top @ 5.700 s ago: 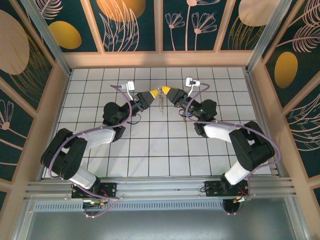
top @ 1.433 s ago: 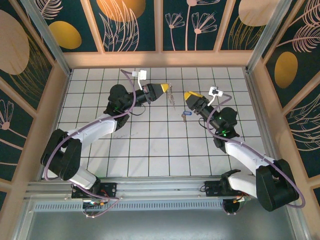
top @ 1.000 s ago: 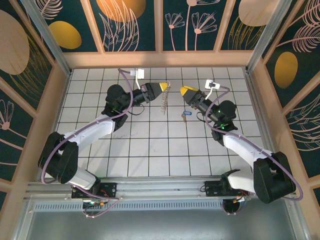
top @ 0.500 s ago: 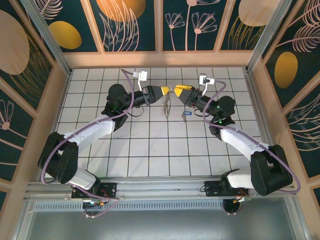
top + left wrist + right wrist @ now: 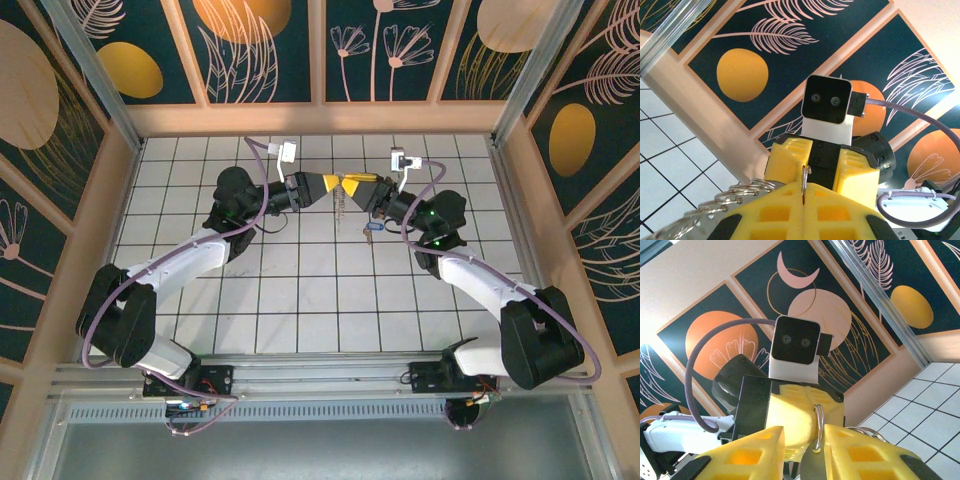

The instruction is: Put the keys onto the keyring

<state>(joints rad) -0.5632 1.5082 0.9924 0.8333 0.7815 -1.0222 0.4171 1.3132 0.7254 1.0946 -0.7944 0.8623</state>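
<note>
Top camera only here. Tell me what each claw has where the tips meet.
Observer: The left claw is shut on the keyring, with one thin metal ring pinched in the seam between its fingers.
Operator: Now the right one.
Observer: The right claw has its fingers apart. A ring stands at the gap, close to one finger. I cannot tell if it touches.
Operator: Report what else hangs near the left fingers.
Observer: A stack of silvery rings lies right beside them, on the left in the left wrist view.
</note>
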